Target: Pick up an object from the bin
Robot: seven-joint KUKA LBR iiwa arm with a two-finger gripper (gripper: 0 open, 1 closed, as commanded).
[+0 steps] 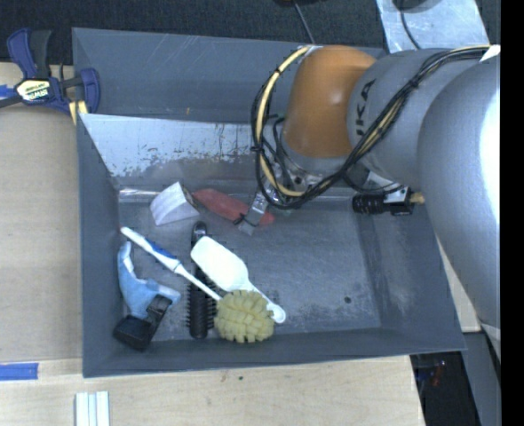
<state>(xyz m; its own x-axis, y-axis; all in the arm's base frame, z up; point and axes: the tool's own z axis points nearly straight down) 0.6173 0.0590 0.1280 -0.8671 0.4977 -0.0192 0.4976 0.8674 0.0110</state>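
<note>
Camera view: red piece [216,203] lies flat by the back wall [182,145]. The gripper [257,213] is at its right end; can't tell if it's open or closed. Risk: an end-only pinch lets it pivot out. The white wedge [171,204] just left of it may get dragged.

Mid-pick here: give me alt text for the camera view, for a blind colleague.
The arm's gripper hangs low at the back of the grey bin, at the right end of a flat reddish-brown object. A heap with a white scoop, black brush and knobbly yellow ball lies at lower left.
</note>
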